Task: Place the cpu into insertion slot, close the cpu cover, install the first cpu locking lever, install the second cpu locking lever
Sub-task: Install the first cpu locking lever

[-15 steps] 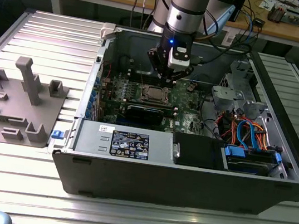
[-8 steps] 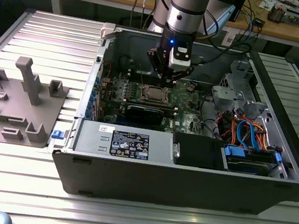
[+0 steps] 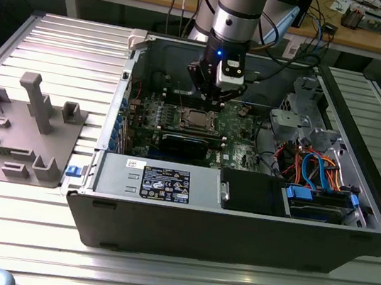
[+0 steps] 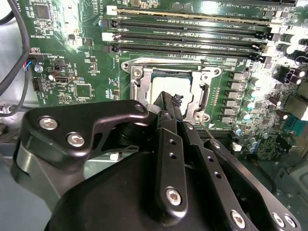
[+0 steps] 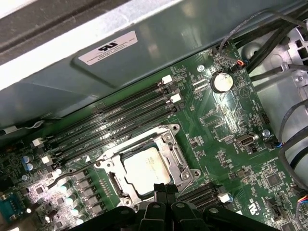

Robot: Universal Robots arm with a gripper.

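Note:
The cpu [image 5: 144,168] lies flat in the insertion slot [image 3: 195,120] on the green motherboard [image 5: 226,120], its silver top [image 4: 166,83] facing up. The cpu cover [image 5: 175,150] lies down around the chip as a silver frame [image 4: 203,91]. A thin wire locking lever [image 5: 72,169] stands up and out from one corner of the socket, and another wire [image 4: 192,61] lies along the side by the memory slots. Whether that second wire is latched is unclear. My gripper [image 3: 216,95] hangs just above the socket's edge, shut, with nothing between its fingertips [image 4: 169,100], which cover part of the chip in both wrist views.
The motherboard sits inside an open computer case [image 3: 235,228] on a ribbed metal table. Black memory slots [image 4: 192,33] run beside the socket. A drive cage with orange and blue cables [image 3: 319,172] fills the exterior view's right. A grey fixture [image 3: 24,128] stands outside the case on the left.

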